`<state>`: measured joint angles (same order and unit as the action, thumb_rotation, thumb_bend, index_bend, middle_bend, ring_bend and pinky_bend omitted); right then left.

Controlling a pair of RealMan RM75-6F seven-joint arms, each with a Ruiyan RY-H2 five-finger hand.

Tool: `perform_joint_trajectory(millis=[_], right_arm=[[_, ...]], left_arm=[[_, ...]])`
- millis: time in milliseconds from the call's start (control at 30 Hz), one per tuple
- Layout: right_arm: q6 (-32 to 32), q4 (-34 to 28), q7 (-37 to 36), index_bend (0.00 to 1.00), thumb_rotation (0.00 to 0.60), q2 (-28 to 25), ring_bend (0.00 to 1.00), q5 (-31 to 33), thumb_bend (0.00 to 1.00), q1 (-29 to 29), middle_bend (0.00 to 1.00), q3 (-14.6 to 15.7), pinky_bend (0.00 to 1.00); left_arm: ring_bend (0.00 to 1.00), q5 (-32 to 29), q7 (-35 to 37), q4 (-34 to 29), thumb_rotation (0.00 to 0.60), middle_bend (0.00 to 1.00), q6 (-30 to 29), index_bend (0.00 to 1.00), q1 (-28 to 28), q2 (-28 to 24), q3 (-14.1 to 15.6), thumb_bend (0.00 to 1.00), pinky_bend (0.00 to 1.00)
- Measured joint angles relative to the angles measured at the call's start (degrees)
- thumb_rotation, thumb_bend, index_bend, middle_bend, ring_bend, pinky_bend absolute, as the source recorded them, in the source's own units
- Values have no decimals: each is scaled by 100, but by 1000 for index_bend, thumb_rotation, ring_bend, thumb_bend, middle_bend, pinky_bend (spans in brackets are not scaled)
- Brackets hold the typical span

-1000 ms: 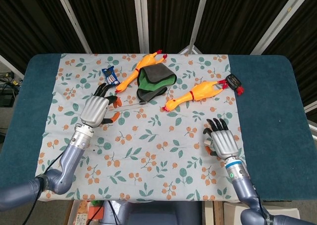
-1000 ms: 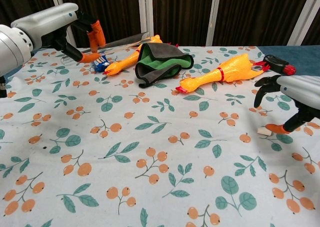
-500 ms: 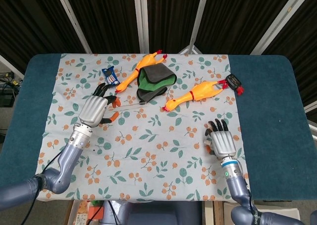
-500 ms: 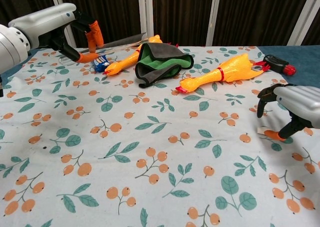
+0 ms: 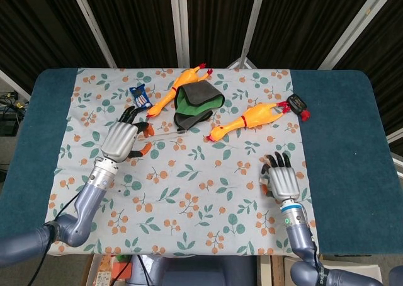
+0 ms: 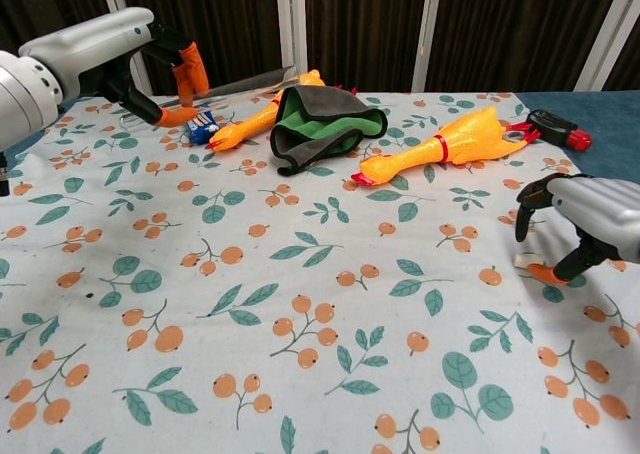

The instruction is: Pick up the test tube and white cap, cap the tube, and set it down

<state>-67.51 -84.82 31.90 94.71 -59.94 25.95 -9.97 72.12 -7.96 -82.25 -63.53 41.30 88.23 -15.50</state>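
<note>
Head view, looking down: a counter [image 5: 352, 128] with dark blue bare margins at the left and right of the frame carries a white cloth [image 5: 208, 198] printed with orange berries and green leaves, reaching almost to the near edge. The lower middle of the cloth is open room. At left of centre, the left robot hand [image 5: 119, 141] is raised, its orange-tipped fingers pinching a clear test tube [image 5: 165, 134] that points toward the middle. At lower right, the right robot hand [image 5: 281, 177] is palm down with fingers apart over the cloth, and the white cap [image 5: 265, 184] lies touching its left edge; whether the cap is gripped cannot be told. Across the upper middle lie a blue packet [image 5: 140, 96], two rubber chickens [image 5: 179, 88] [image 5: 247, 120], a green and grey cloth bundle [image 5: 197, 104] and a small black and red tool [image 5: 298, 104]. Dark curtains [image 5: 138, 21] with pale frame bars stand behind the counter. Chest view, low across the cloth: the left robot hand [image 6: 150, 69] sits at upper left, holding the test tube [image 6: 240, 82] above the surface. At the right edge the right robot hand [image 6: 575, 224] arches down, an orange fingertip [image 6: 547, 272] touching the cloth just beside the white cap [image 6: 524, 262]. The foreground cloth is wide and unoccupied.
</note>
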Motion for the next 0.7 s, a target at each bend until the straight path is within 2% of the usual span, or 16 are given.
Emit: perform_joint_trajectory(millis=[700], right_arm=[[23, 298, 103, 487, 600, 156, 6, 291, 356, 82, 196, -52, 0]], left_arm=[[96, 8, -11, 36, 600, 639, -18, 607, 44, 11, 41, 749, 0]])
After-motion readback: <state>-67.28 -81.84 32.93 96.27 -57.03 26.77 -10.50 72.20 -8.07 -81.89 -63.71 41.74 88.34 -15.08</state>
